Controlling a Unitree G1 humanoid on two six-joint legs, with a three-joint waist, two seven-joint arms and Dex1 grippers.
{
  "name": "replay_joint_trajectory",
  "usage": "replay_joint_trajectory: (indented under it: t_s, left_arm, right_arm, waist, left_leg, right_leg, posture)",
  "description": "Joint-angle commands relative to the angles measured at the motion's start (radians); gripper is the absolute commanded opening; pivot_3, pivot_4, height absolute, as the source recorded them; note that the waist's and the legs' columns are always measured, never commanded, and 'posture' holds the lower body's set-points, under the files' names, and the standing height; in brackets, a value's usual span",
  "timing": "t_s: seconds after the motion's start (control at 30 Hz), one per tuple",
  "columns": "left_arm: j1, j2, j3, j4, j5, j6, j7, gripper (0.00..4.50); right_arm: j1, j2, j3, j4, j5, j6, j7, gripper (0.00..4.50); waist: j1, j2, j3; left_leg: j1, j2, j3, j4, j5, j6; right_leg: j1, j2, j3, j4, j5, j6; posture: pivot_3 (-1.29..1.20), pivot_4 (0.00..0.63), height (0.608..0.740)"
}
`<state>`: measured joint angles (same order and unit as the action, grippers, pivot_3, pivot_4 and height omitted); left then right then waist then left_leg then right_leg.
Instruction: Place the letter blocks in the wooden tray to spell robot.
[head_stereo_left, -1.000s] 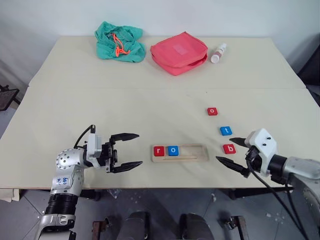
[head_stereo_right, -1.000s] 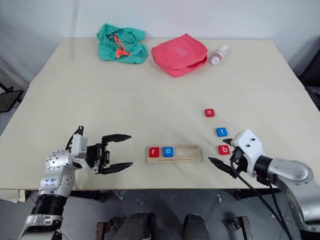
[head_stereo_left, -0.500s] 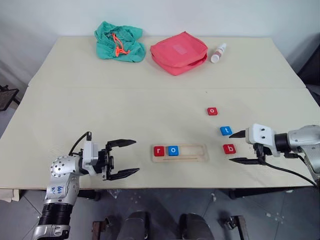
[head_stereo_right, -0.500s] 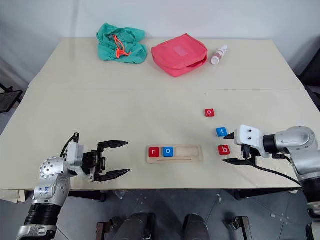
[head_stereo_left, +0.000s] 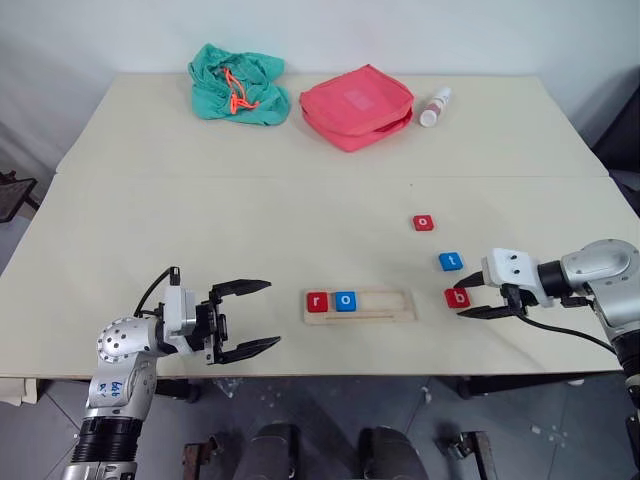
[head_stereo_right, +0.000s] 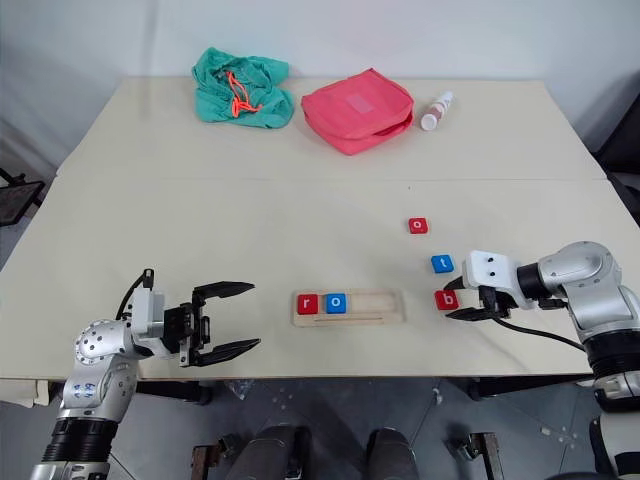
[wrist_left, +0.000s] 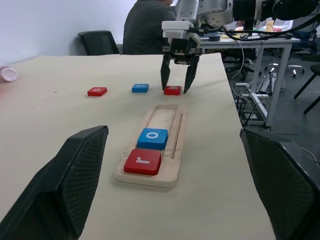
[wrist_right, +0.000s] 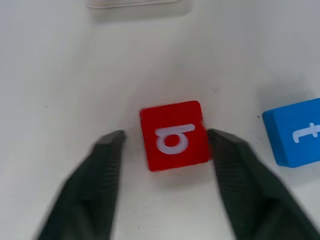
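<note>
The wooden tray (head_stereo_left: 386, 301) lies near the table's front edge with a red r block (head_stereo_left: 318, 301) and a blue o block (head_stereo_left: 345, 300) at its left end. To its right, a red b block (wrist_right: 173, 135) lies flat on the table. My right gripper (head_stereo_left: 468, 297) is open and straddles it: one finger meets the block's edge and the other stands a little off. A blue t block (head_stereo_left: 450, 261) and a red o block (head_stereo_left: 424, 222) lie farther back. Left of the tray, my left gripper (head_stereo_left: 245, 317) hangs open and empty, pointing at it.
At the table's far side lie a green cloth bag (head_stereo_left: 238, 82), a pink pouch (head_stereo_left: 358, 103) and a small white bottle (head_stereo_left: 436, 105). Beyond the table's right end, the left wrist view shows a seated person (wrist_left: 145, 27), chairs and desks.
My right gripper swung in over the red b block, tipped downward and narrowed its jaws around it. The left gripper stayed open and hardly moved.
</note>
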<state>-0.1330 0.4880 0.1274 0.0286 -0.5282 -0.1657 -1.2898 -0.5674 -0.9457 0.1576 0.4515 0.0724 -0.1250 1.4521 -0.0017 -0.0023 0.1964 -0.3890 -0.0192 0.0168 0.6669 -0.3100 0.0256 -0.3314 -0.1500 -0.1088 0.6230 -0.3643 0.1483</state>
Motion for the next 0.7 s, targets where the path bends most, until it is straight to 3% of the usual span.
replay_joint_trajectory:
  t_s: [0.03,0.2,0.5,0.7]
  left_arm:
    - [0.008,0.011,0.012,-0.037,-0.018,-0.007,0.005,4.50]
    - [-0.025,0.012,0.009,-0.009,-0.015,-0.007,0.001,4.50]
    - [-0.094,0.011,0.005,0.080,-0.009,-0.024,-0.047,4.50]
    - [-0.127,0.013,0.001,0.135,0.000,-0.045,-0.079,4.50]
  right_arm:
    - [0.015,0.009,0.000,-0.025,-0.007,0.020,-0.011,1.47]
    - [0.017,0.009,-0.022,-0.077,-0.007,0.075,-0.054,1.47]
    - [0.038,-0.023,-0.094,-0.466,0.125,0.513,-0.121,1.47]
    - [0.007,0.008,-0.030,-0.682,0.156,0.738,-0.177,1.47]
  waist:
    - [0.000,0.000,0.000]
    - [-0.001,0.000,0.000]
    - [0.003,0.001,0.000]
    - [0.005,0.001,0.000]
  left_leg:
    - [0.000,0.000,0.000,0.000,0.000,0.000]
    - [0.000,0.000,0.000,0.000,0.000,0.000]
    - [-0.001,0.000,-0.002,-0.001,0.000,0.000]
    - [-0.002,-0.001,-0.004,0.000,0.000,0.000]
  right_leg:
    - [0.000,0.000,0.000,0.000,0.000,0.000]
    - [0.000,0.000,-0.001,0.000,0.000,0.000]
    - [0.000,0.000,-0.001,0.000,0.000,0.000]
    - [0.000,0.000,-0.002,0.000,0.000,0.000]
  posture:
    - [0.00,0.150,0.740]
    - [0.00,0.150,0.740]
    - [0.00,0.150,0.740]
    - [0.00,0.150,0.740]
